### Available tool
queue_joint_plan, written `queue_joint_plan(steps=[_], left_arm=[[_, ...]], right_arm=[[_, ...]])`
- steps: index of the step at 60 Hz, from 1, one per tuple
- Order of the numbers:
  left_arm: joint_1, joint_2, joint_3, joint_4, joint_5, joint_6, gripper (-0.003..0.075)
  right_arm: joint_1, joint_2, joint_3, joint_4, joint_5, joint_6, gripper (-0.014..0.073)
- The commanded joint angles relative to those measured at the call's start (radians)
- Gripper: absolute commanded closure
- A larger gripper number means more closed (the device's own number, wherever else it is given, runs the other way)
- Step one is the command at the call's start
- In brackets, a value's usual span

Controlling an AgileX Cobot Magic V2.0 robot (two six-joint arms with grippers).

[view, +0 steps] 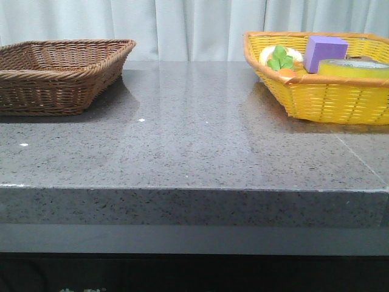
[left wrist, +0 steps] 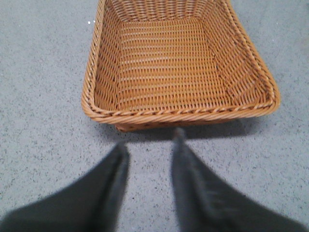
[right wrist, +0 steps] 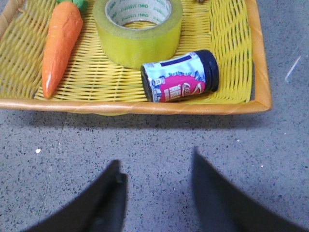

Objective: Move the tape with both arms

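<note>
In the front view, a grey speckled stone counter (view: 194, 140) is filling the scene, its thick front edge running across the lower half, with pale pleated curtains (view: 194, 24) hanging behind it. A brown wicker basket (view: 61, 76) is sitting at the far left of the counter and a yellow woven basket (view: 322, 91) with an orange rim at the far right, the two well apart. Rising above the yellow basket's rim are a purple cube (view: 325, 53), green carrot leaves (view: 280, 59) and the top of the tape (view: 354, 67). No arm is showing in this view.

The left wrist view is looking down on the brown wicker basket (left wrist: 178, 63), revealing its woven floor, which the front view is hiding behind the basket wall. The left gripper (left wrist: 149, 154) is hovering over bare counter (left wrist: 43, 96) just short of the basket's near rim, its dark fingers (left wrist: 116, 179) spread apart with nothing between them.

The right wrist view is showing the inside of the yellow basket (right wrist: 258, 72). The tape (right wrist: 138, 31) is lying flat on the basket floor, its white core with green print facing up. An orange toy carrot (right wrist: 60, 46) is lying beside it, and a small canister (right wrist: 179, 76) with a dark lid and a blue, white and pink label is lying on its side, touching the roll. The right gripper (right wrist: 157, 179) is hanging over the counter (right wrist: 154, 140) just outside the basket's rim, released, fingers (right wrist: 108, 198) parted and holding nothing.
</note>
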State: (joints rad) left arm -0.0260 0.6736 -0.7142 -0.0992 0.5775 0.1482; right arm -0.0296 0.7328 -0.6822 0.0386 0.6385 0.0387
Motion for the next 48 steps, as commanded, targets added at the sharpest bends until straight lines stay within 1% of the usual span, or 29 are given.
queue_joint_plan(steps=[1, 2, 4, 9, 13, 19, 26, 33, 48], left_arm=[[0.003, 0.006, -0.034, -0.014, -0.105, -0.002, 0.0245], [0.003, 0.006, -0.036, -0.014, -0.106, -0.002, 0.0225], [0.003, 0.006, -0.042, -0.014, -0.107, 0.000, 0.0209], [-0.008, 0.006, -0.067, -0.038, -0.093, 0.002, 0.0209], [-0.033, 0.006, -0.094, -0.074, -0.080, 0.040, 0.0209], [-0.094, 0.006, -0.139, -0.131, -0.052, 0.100, 0.0209], [-0.167, 0.006, -0.168, -0.155, -0.025, 0.100, 0.0209], [-0.266, 0.006, -0.172, -0.199, -0.023, 0.100, 0.0209], [-0.444, 0.006, -0.172, -0.221, -0.052, 0.100, 0.0209]], right_arm=[[-0.005, 0.016, -0.038, -0.011, -0.056, -0.001, 0.0085], [-0.005, 0.020, -0.040, -0.011, -0.054, -0.001, 0.0085], [-0.005, 0.031, -0.052, -0.011, -0.042, -0.001, 0.0086], [-0.005, 0.070, -0.103, -0.011, -0.008, -0.001, 0.0086], [-0.008, 0.113, -0.164, -0.011, 0.025, -0.001, 0.0086], [-0.026, 0.193, -0.266, -0.011, 0.075, -0.001, 0.0086], [-0.066, 0.286, -0.376, -0.010, 0.134, -0.001, 0.0086], [-0.100, 0.407, -0.503, 0.005, 0.203, -0.001, 0.0086], [-0.108, 0.653, -0.768, 0.032, 0.334, -0.001, 0.0086]])
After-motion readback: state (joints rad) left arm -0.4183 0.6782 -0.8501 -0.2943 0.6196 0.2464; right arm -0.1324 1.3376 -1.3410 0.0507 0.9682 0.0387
